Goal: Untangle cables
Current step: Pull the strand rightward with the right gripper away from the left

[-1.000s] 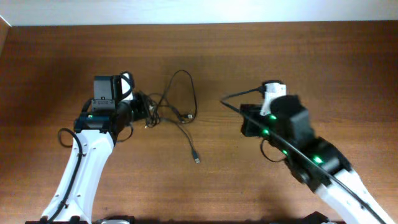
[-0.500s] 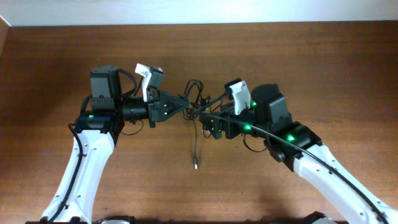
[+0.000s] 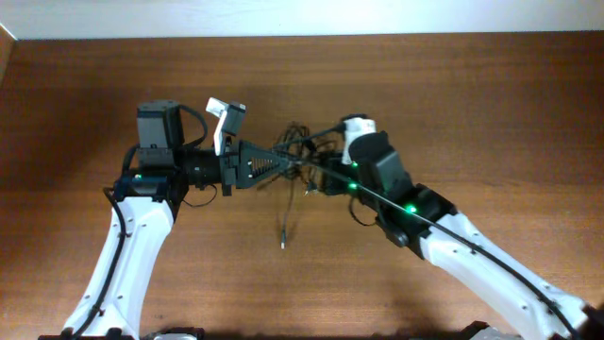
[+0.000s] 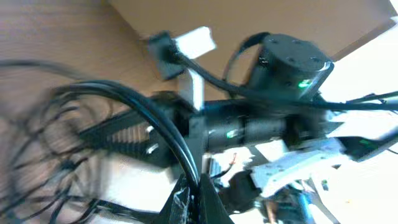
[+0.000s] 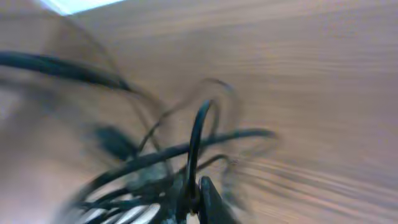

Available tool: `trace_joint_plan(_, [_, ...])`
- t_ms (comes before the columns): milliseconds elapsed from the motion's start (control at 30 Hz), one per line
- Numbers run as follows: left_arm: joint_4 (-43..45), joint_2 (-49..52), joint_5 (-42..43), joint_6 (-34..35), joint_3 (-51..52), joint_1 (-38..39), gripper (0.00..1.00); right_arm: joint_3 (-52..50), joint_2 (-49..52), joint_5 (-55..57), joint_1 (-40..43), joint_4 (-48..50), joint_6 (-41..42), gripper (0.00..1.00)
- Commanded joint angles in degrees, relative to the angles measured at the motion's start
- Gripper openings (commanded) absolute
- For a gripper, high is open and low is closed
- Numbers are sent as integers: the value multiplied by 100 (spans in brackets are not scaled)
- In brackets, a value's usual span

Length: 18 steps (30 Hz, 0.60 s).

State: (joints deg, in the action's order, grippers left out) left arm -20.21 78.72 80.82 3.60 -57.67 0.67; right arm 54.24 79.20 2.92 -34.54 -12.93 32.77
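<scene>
Both arms meet at frame centre in the overhead view. My left claw reaches in from the left, its long taper pointing right. My right claw comes up from the lower right and points left. The two tips sit just beside each other.

The cables are a bunched knot of thin black loops at centre frame, just above and between the two tips, over the brown desk. The knot does not touch the wood.

One free cord leaves the knot and runs down the frame. Its long axis is nearly top to bottom, leaning slightly left at the lower end. Its plug hangs above the wood, pointing at the bottom edge, well apart from both arms.

Left wrist view: my left claw is clenched, fingers together at bottom centre. A thick-looking strand of the cables arcs down from the upper left into the pinch. More loops blur at the lower left.

Right wrist view: heavy blur. My right claw is clenched at the bottom edge. One strand of the cables rises upright from between the fingers, and another crosses it sideways.
</scene>
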Motion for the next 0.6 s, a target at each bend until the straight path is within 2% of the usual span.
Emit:
trace_joint_plan(0, [-188, -96, -1486, -149, -66, -46, 0, -52, -990, 2367, 590, -1115, 448, 4])
trace_joint_plan(100, [-807, -96, -4557, 35, -66, -46, 0, -55, -2201, 2774, 1434, -2214, 564, 4])
trace_joint_plan(133, [-949, -96, -5552, 448, -66, -46, 0, -55, -2538, 2634, 1707, -2382, 564, 4])
trace_joint_plan(233, [-1266, -96, -7768, 1941, -66, -46, 0, -55, -3099, 2559, 2190, -2636, 562, 4])
trace_joint_plan(300, [-1460, -96, -8793, 2940, -66, -48, 0, -55, -3241, 2564, 2343, -2745, 560, 4])
trace_joint_plan(400, [-1545, -96, -9829, 3818, -66, -48, 0, -55, -3226, 2916, 2627, -3012, 566, 4])
trace_joint_plan(467, [-1547, -96, -10863, 3912, -66, -83, 0, -55, -3224, 3010, 3008, -3145, 566, 4])
trace_joint_plan(567, [-1567, -96, -11149, 3939, -66, -341, 0, -55, -3222, 2662, 3456, -3193, 560, 4])
